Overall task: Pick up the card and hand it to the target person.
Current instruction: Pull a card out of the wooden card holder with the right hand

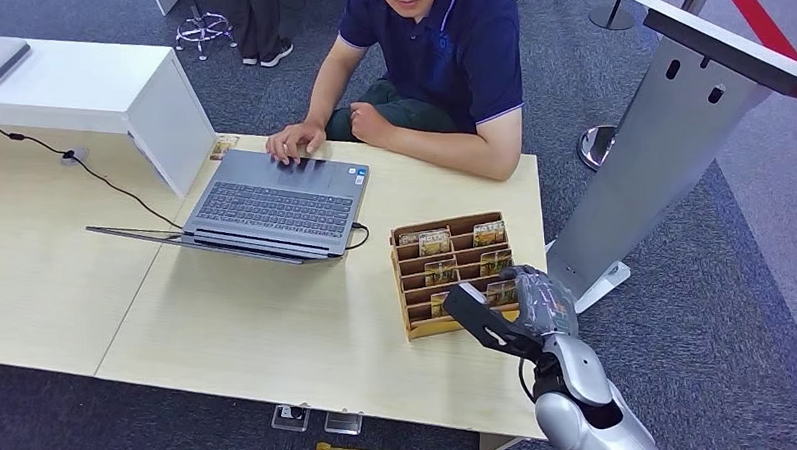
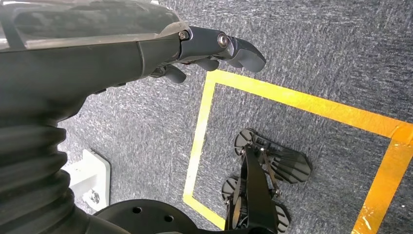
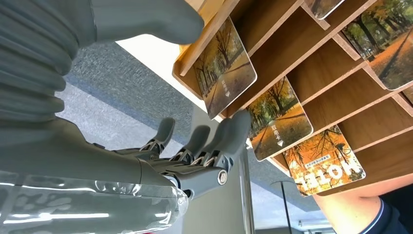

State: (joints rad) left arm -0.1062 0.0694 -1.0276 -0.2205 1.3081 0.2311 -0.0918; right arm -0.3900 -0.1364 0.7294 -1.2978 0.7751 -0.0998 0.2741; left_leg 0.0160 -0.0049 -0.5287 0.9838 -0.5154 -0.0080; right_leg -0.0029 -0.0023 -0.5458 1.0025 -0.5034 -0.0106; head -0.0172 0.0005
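Right hand (image 1: 517, 306) raised at the near right corner of the wooden card rack (image 1: 417, 284), on the right part of the pale table (image 1: 278, 329). In the right wrist view, fingers (image 3: 229, 136) apart and slightly curled, thumb (image 3: 146, 19) well clear of them, nothing held; one fingertip right at the edge of a card, contact not certain. Cards standing in the rack's stepped slots, printed with autumn trees; nearest the hand a tree-avenue card (image 3: 226, 68) in the end slot, next a second card (image 3: 280, 119), then one lettered HOTEL (image 3: 324, 163). From the head view, more cards in the upper rows, e.g. one at the rear right (image 1: 489, 232). Left hand (image 2: 214, 48) hanging low over grey carpet with a yellow taped square (image 2: 292, 100); fingers loosely curled, nothing in them, whether closed or merely relaxed cannot be told. Person (image 1: 429, 54) in a dark blue polo seated at the far side of the table, one hand (image 1: 294, 142) on the far edge of an open laptop (image 1: 274, 204), other forearm resting on the table. White box (image 1: 100, 90) at the far left. Grey stand (image 1: 672, 135) beside the table's right end.
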